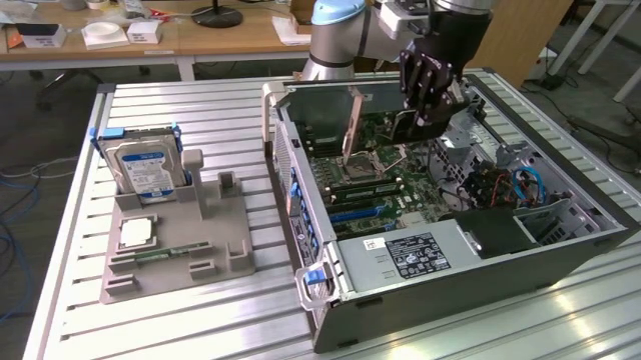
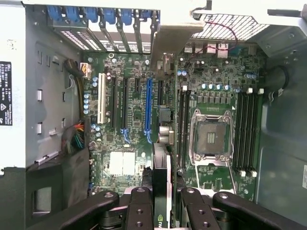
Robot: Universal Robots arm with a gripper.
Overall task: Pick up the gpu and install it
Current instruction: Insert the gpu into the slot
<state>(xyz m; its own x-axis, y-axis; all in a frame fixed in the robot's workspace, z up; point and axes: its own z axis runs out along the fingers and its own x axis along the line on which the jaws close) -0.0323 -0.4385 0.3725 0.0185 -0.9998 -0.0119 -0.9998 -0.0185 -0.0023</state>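
My gripper [image 1: 427, 118] hangs over the open PC case [image 1: 481, 292]. The jaws are nearly closed and pinch the gpu [image 1: 401, 126] by its broad faces. In the wrist view the gpu [image 2: 162, 163] shows edge-on between my fingers [image 2: 139, 201], above the motherboard [image 2: 129, 143], w/ its metal bracket end toward the case's rear slots. It runs alongside the long blue slot [image 2: 148, 108]. Can't tell if the card touches the board. The hard drive [image 1: 145, 169] stands well apart in its gray holder.
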